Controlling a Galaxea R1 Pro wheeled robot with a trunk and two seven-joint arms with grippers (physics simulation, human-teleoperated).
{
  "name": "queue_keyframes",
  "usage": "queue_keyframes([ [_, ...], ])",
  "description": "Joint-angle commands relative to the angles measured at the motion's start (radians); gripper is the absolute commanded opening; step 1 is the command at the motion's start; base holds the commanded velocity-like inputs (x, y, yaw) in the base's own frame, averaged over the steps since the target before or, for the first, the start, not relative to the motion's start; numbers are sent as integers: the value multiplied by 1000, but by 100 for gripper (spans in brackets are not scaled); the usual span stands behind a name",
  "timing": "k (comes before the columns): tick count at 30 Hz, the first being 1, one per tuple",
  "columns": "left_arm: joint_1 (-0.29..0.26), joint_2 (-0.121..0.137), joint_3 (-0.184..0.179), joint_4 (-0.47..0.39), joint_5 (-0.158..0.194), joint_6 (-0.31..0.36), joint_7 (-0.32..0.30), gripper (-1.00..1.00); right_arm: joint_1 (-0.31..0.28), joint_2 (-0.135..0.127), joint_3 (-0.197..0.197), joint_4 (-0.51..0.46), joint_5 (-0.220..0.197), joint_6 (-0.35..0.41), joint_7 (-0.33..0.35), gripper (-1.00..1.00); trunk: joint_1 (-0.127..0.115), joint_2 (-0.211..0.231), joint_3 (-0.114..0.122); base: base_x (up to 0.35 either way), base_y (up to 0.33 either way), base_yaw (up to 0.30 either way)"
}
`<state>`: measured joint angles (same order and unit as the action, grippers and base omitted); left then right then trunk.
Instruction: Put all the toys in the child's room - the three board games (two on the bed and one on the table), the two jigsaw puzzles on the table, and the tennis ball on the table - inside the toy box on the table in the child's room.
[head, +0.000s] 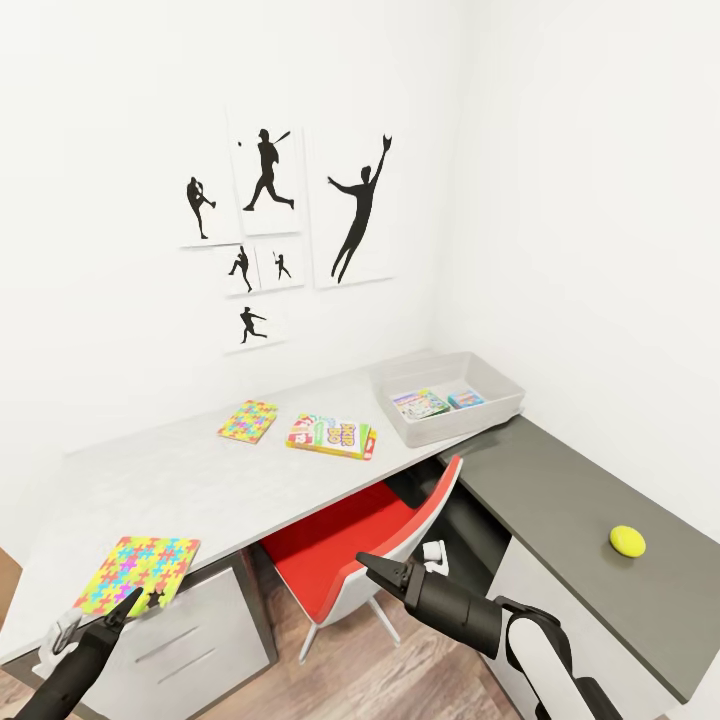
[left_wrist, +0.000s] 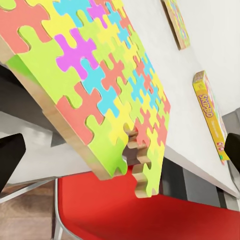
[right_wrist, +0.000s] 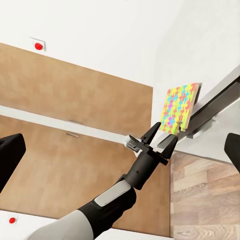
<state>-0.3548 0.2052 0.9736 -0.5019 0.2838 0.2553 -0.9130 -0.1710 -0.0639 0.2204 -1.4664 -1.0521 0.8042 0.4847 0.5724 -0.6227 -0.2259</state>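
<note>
A jigsaw puzzle (head: 138, 570) lies at the white table's (head: 200, 480) front left corner, overhanging the edge. My left gripper (head: 142, 600) is open just below that overhanging edge; in the left wrist view the puzzle (left_wrist: 100, 85) spans the space between the spread fingers (left_wrist: 10, 155). The second jigsaw puzzle (head: 248, 420) and the Skip-Bo board game (head: 331, 436) lie mid-table. The grey toy box (head: 495, 378) at the table's right end holds two flat colourful boxes (head: 421, 404). The tennis ball (head: 627, 541) rests on the lower dark section. My right gripper (head: 368, 565) is open and empty over the chair.
A red chair (head: 330, 555) is pushed under the table between my arms. White drawers (head: 190, 640) stand below the left end. Silhouette pictures (head: 270, 180) hang on the wall. The right wrist view shows my left gripper (right_wrist: 160, 140) at the puzzle (right_wrist: 180, 107), with brown doors behind.
</note>
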Motion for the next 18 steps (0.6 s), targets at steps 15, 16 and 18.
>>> queue_keyframes([
  [15,-1,0,4,0,3,10,-4,100,-1,-1,2,0,-2,0,2,100,0,-1,-2,89,0,0],
  [16,-1,0,4,0,3,11,-4,100,-1,-1,2,0,-2,0,2,100,0,-1,-2,18,0,0],
  [18,-1,0,4,0,3,11,-4,100,-1,-1,2,0,-1,0,2,100,0,-1,-2,10,0,0],
])
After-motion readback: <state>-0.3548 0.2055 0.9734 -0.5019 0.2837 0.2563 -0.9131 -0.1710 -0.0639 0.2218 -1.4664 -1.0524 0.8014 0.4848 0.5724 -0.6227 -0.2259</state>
